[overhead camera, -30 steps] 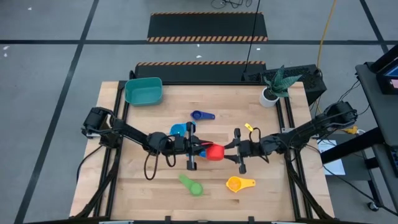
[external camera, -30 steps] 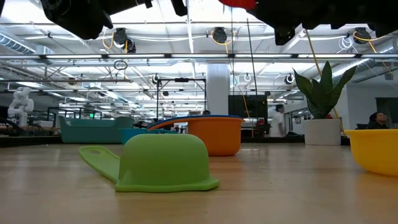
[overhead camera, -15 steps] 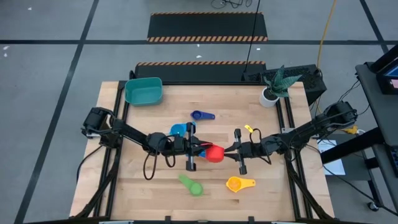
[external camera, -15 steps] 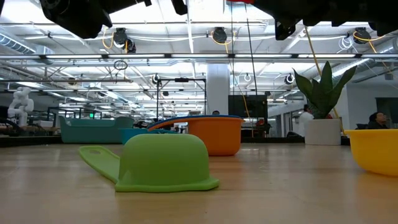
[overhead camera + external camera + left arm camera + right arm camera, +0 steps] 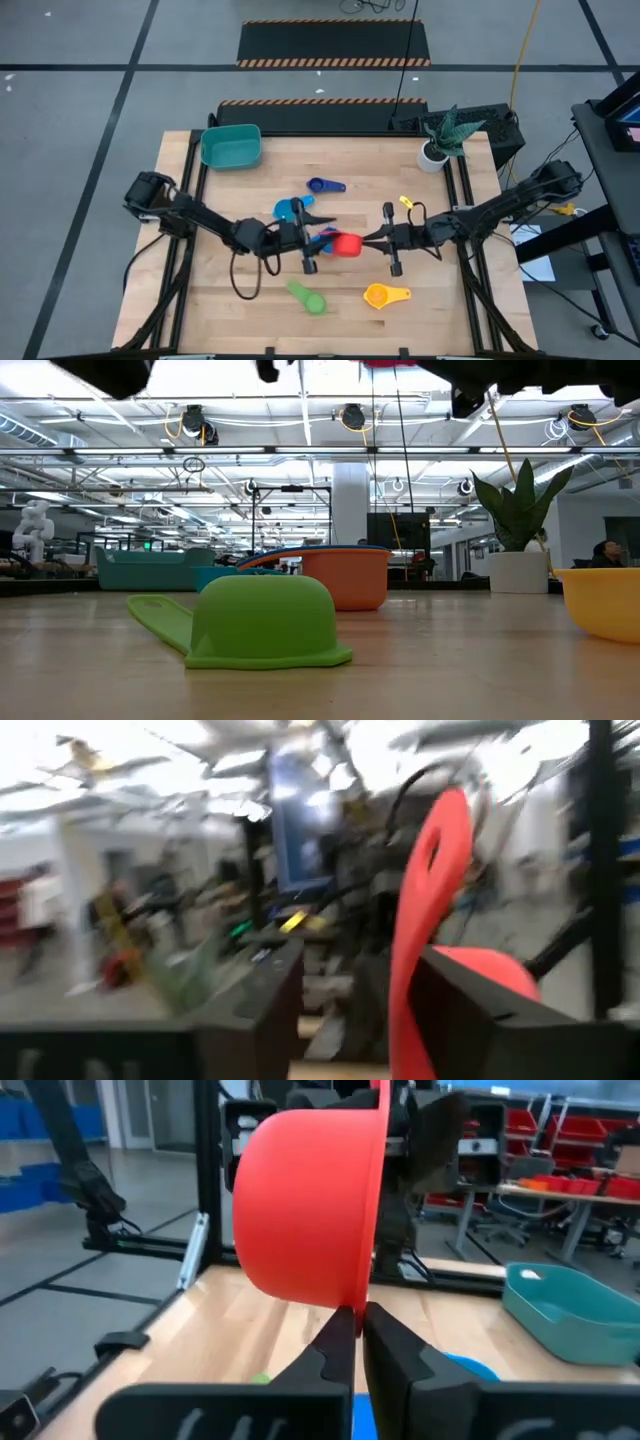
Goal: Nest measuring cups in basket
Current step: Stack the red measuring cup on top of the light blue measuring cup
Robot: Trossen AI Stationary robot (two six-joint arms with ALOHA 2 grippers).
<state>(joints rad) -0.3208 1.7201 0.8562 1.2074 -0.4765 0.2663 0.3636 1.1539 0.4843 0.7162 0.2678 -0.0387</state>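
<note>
A red measuring cup (image 5: 345, 244) hangs in the air over the table's middle, between my two grippers. My right gripper (image 5: 368, 240) comes level from the table's right and is shut on it. My left gripper (image 5: 320, 240) comes from the left and stands open (image 5: 355, 970), with the cup's flat handle (image 5: 432, 890) edge-on beside one finger. The teal basket (image 5: 232, 146) stands on the table's far left corner. Blue (image 5: 325, 185), light blue (image 5: 288, 209), yellow (image 5: 403, 203), orange (image 5: 385, 295) and green (image 5: 308, 297) cups lie on the table; the green one (image 5: 262, 622) rests mouth down. My left gripper is open about the red cup's handle (image 5: 430, 920); I cannot tell whether a finger touches it. My right gripper (image 5: 357, 1320) pinches the red cup's rim (image 5: 360, 1295) between its two fingers, coming level from the table's right. The cup is lifted clear and lies on its side, its mouth turned sideways.
A white plant pot (image 5: 433, 155) stands at the far right corner. The loose cups ring the table's middle; bare wood shows along the near edge and left of the green cup. Black rails run along both table sides.
My right gripper has shut on the red cup's rim, and my left gripper has opened off its handle and tipped upward a little. The cup has stayed in the air between them, about where it was.
</note>
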